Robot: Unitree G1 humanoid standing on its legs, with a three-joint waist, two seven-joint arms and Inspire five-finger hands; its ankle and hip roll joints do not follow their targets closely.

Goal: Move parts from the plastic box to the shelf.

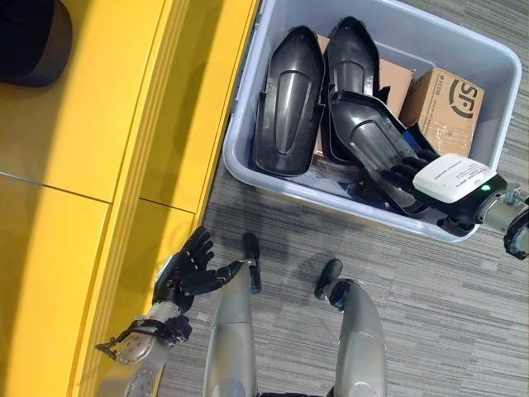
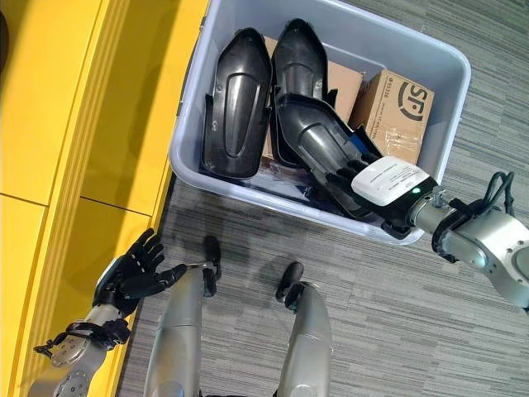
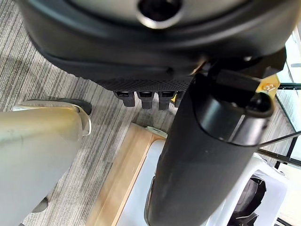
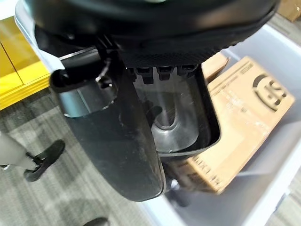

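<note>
Three black moulded plastic shell parts are seen in the translucent grey plastic box [image 1: 248, 157], which sits on grey striped carpet [image 1: 430, 314] just beside the yellow shelf unit [image 1: 107, 124]. One shell part [image 1: 289, 99] lies at the shelf side of the box, hollow side up, leaning on the near wall. A second black shell [image 1: 351, 58] lies next to it toward the middle. The third shell part [image 1: 372, 136] is tilted across the middle, its lower end toward the near wall, and is under the open right hand [image 1: 413, 169]; the dark fingers are straight over its lower edge, not clamped on it, as confirmed in the right wrist view, where the shell's hollow [image 4: 171, 117] shows just past the fingertips. A white cover [image 2: 390, 180] is seen on the back of that hand.

Two brown cardboard cartons are also in the box: one [image 1: 442, 107] stands at the far-right end, clear of the shells; the other [image 1: 395, 83] is partly hidden under the second and third shells.

The left hand [image 1: 188, 269] is held low beside the shelf's front edge, over the carpet, well apart from the box. Its fingers are spread and straight, thumb out, nothing held.

A dark rounded object [image 1: 33, 41] rests on the shelf top at the far-left corner; what it is cannot be told.
</note>
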